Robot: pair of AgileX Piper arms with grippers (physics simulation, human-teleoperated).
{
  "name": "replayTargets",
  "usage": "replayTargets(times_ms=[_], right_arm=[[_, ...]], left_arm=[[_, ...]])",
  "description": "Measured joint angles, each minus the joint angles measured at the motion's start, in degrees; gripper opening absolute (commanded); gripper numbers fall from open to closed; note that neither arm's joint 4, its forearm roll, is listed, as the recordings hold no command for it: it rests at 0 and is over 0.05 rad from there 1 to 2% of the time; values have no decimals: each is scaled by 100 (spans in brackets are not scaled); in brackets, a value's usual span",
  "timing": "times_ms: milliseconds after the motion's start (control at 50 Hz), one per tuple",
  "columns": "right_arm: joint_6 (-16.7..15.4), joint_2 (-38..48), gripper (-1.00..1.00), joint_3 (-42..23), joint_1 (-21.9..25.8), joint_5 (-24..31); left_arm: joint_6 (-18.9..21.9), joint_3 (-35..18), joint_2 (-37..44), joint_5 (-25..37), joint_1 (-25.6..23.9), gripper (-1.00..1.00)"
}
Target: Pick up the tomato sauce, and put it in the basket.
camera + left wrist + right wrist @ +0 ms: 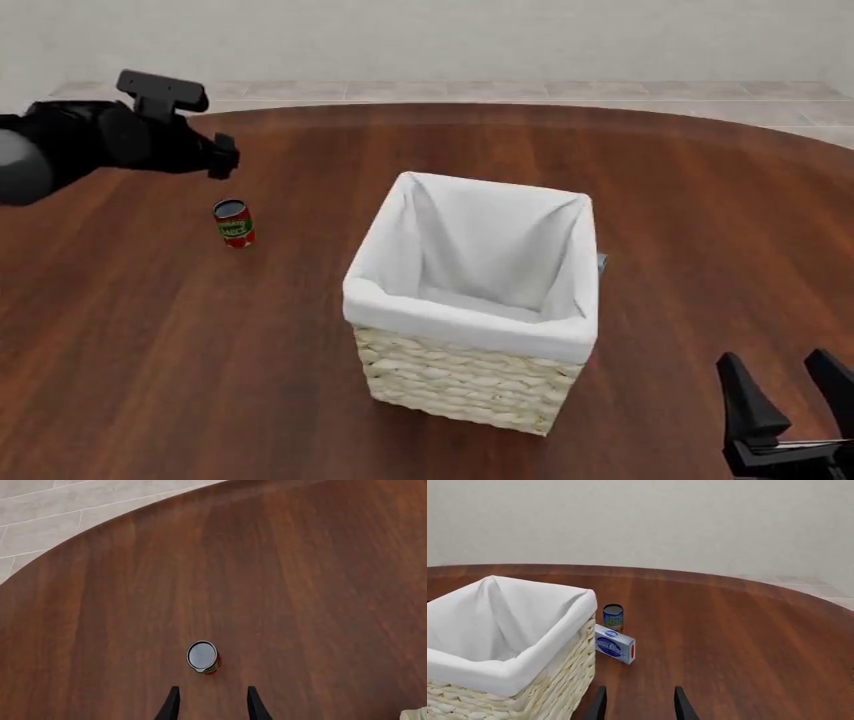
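The tomato sauce point(234, 222), a small red-labelled tin with a grey metal top, stands upright on the brown table to the left of the basket point(454, 375). In the left wrist view the tomato sauce point(202, 656) sits just ahead of my left gripper point(212, 705), whose fingers are spread with nothing between them. From the front, that left gripper point(222, 156) hovers above and slightly behind the can. My right gripper point(781, 375) is open at the front right corner, away from the basket. The white-lined wicker basket point(560, 680) fills the left of the right wrist view.
Behind the basket on its right side lie a blue and white box point(615, 650) and a small dark can point(613, 617). The curved table edge point(100, 522) runs beyond the tomato sauce, with tiled floor past it. A corner of the basket point(417, 714) shows there too.
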Motion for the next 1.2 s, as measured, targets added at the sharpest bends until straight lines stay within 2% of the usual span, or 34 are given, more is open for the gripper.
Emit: replayTargets(times_ms=[340,680,1200], right_arm=[[-7,158,100,0,-2,-115],[-30,384,100,0,-4,-287],[-44,667,100,0,-10,-506]], left_arm=[[78,-459,785,-159,203,100],[-8,-889,1464,-207,165,100],[-57,-1139,1978,-350,183,100]])
